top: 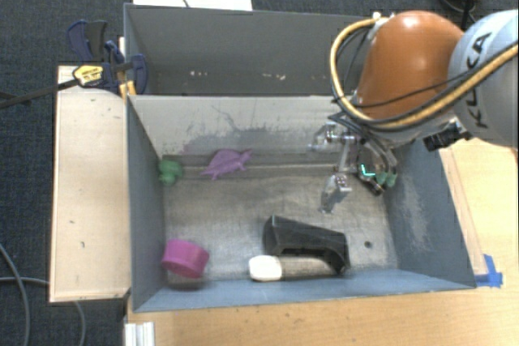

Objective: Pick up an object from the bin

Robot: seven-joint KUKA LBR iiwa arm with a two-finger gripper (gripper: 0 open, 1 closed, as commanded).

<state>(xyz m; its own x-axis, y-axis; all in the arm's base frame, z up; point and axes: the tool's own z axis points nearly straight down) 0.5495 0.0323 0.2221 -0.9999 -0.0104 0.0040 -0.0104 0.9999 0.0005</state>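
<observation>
Right of centre in the grey metal bin [243, 53], the arm [495, 53] reaches in from the right. An orange domed cover [405, 61] sits at the wrist, with tan and black cables [345, 61] looped round it.

Fingers [334, 192]: one silver finger hangs clear below the wrist, tip over bare bin floor. Its partner is lost among the dark wrist parts beside it, where a small green-teal spot shows. Cannot tell how far apart the two stand, nor whether anything is caught between them.

Nearest thing: a black, blocky, handle-shaped object [306, 241]. It lies on the floor toward the near wall, just below the silver finger in the picture and apart from it.

A white oval piece [264, 268] lies at the black object's left end, close against the near wall. Touching or just beside, hard to say.

A magenta cup-like cylinder [185, 257] lies tipped on its side in the near-left corner, well apart from the fingers.

A purple toy animal [225, 164], lizard or dinosaur shape, lies along the foot of the far wall, left of centre.

A small green lump [169, 170], kind not clear, sits just left of the purple toy, by the left wall.

All five things rest singly on the floor, none heaped.
</observation>
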